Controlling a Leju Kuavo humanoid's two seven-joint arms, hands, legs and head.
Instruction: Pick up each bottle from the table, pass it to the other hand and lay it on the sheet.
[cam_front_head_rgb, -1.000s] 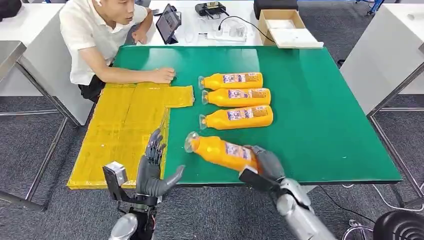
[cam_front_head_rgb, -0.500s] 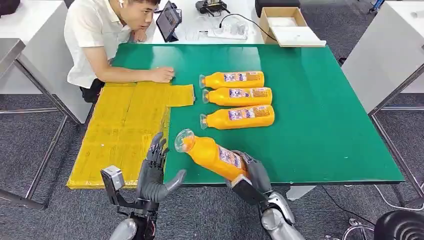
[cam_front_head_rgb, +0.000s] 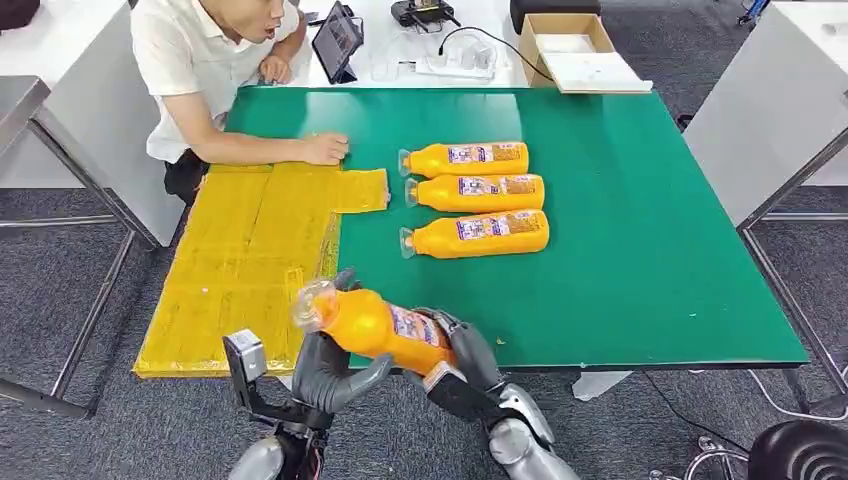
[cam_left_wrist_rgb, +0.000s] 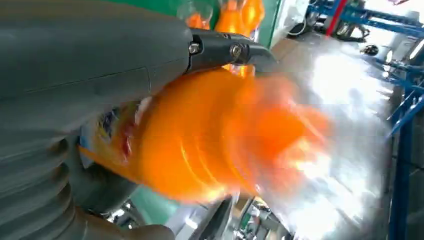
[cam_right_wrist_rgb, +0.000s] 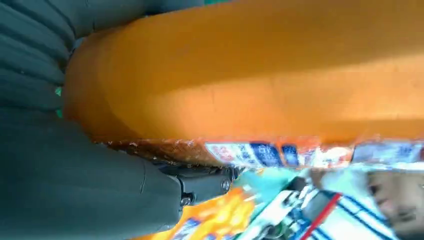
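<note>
The green table (cam_front_head_rgb: 640, 250) takes up most of the scene, with the yellow sheet (cam_front_head_rgb: 250, 250) laid over its left side and hanging off the near-left corner. A person (cam_front_head_rgb: 200, 60) sits at the far-left corner with one hand resting on the far edge of the sheet. Three orange bottles (cam_front_head_rgb: 470, 195) lie in a neat row near the middle of the table, caps pointing left, not yet touched.

The fourth one, the held bottle (cam_front_head_rgb: 375, 325), is up in the air just off the near edge, tilted with its clear cap toward the sheet. The right hand (cam_front_head_rgb: 465, 360) grips it around the base end. The left hand (cam_front_head_rgb: 335, 370) is right under the neck end with fingers coming up around the body; from the left wrist view the thumb (cam_left_wrist_rgb: 225, 50) lies over the orange body, but that picture is blurred — so I honestly cannot tell if it's fully clamped on or just cupping it.

So this looks like the hand-over itself. My take on doing it well: get the left hand wrapped firmly around the middle of the bottle, not the tapered neck where it could slip, before the right lets go. Release the right slowly and only once the left clearly carries the weight — they're over the floor, so a fumble means a drop. Then swing left and lay it flat on a bare bit of sheet, clear of the person's hand.
</note>
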